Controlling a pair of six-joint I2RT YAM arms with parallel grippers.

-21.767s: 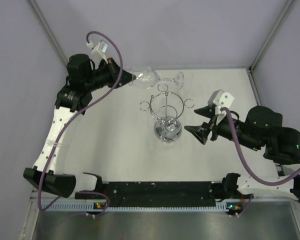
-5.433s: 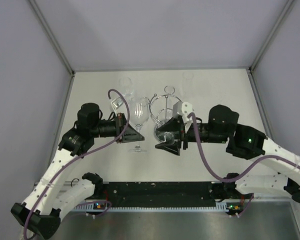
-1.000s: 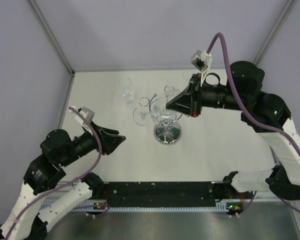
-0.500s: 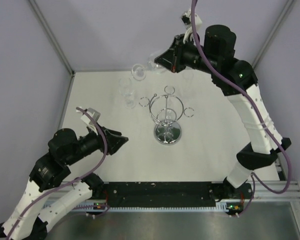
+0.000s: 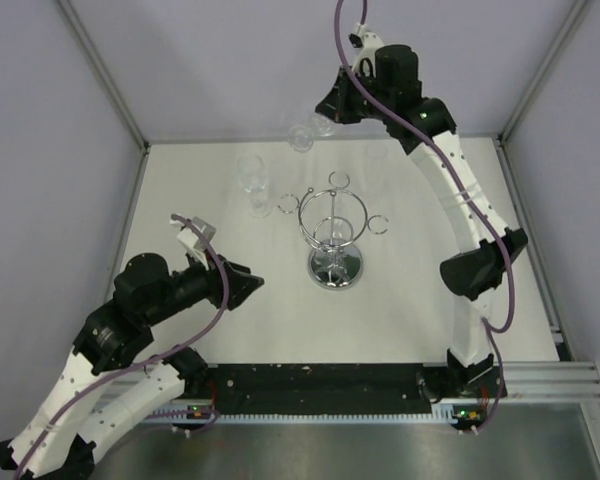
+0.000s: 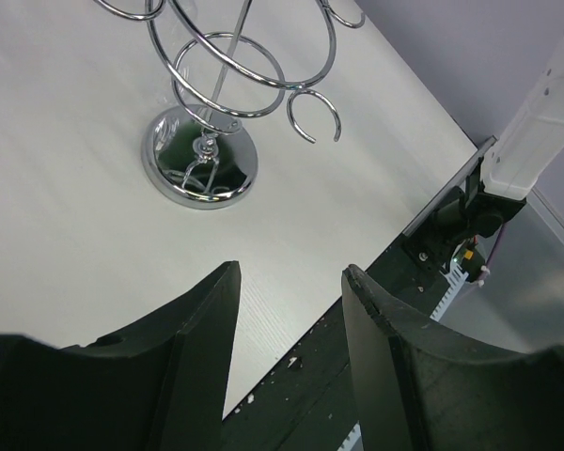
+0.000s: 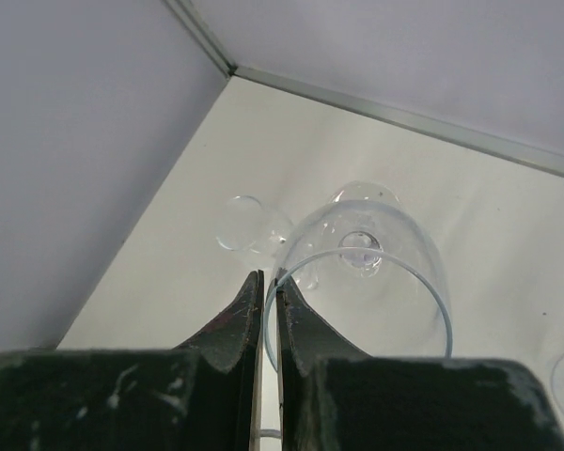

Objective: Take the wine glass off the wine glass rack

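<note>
Up high — right gripper pinches wine glass.

Overhead view looks down; left wrist shares the rack close-up.

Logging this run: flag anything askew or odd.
The wine glass is tilted well off upright, held only by its rim in the right claw, over the table's far edge. Nothing looks spilled or broken.

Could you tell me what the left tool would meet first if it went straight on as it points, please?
Most likely the rack, at its upper rings; depth is unclear.
</note>
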